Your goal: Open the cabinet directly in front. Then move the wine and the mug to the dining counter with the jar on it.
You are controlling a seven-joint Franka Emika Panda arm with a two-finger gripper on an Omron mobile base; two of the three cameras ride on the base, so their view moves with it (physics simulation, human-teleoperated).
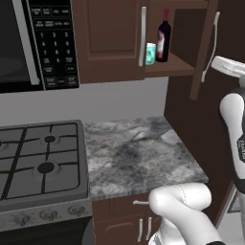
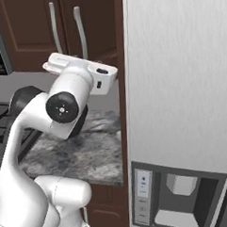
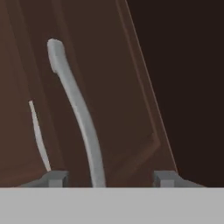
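Note:
The cabinet [image 1: 112, 33] has its left door shut and its right door [image 1: 203, 28] swung out towards me. On its shelf stands the dark wine [image 1: 163, 37] bottle, with the teal mug [image 1: 150, 53] just left of it. In the hand view my gripper [image 3: 110, 178] is open. The open door's long silver handle [image 3: 83, 122] runs up between the two fingertips [image 3: 54, 178] and touches neither. My white hand [image 1: 228, 67] sits right beside that handle [image 1: 210, 45]. The dining counter and the jar are out of view.
A grey marbled counter [image 1: 139, 153] lies below the cabinet, next to a gas stove [image 1: 40, 160]. A microwave [image 1: 33, 43] hangs at the upper left. A tall fridge [image 2: 180, 83] with a dispenser stands on the right, close to the arm.

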